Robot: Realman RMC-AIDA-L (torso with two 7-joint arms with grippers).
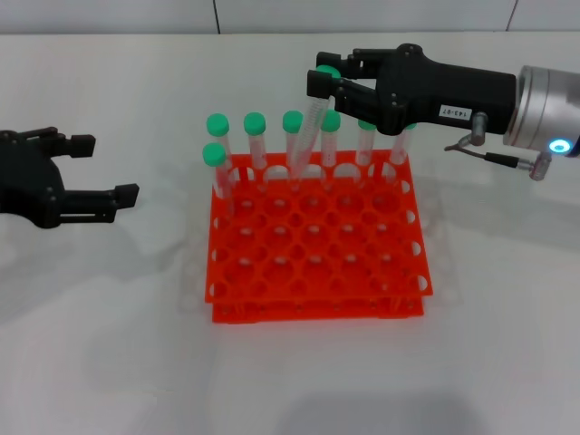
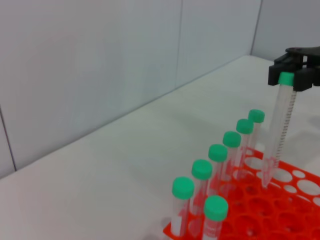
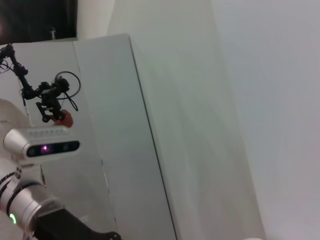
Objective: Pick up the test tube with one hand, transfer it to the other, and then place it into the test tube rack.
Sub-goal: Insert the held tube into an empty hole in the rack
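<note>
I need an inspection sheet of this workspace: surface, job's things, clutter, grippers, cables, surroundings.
Surface: white table.
Job's things: orange-red rack holds seven green-capped tubes along its far and left edges; an eighth test tube, tilted, tip in the air above the rack.
Clutter: nothing seen.
Grippers: right gripper shut on the tilted tube's cap; left gripper open, beside the rack, holding nothing.
Cables: thin cable under the right wrist.
Surroundings: pale wall panels.

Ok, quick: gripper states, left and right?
Left gripper: open, empty, beside the rack.
Right gripper: shut on the test tube, over the rack's back row.
</note>
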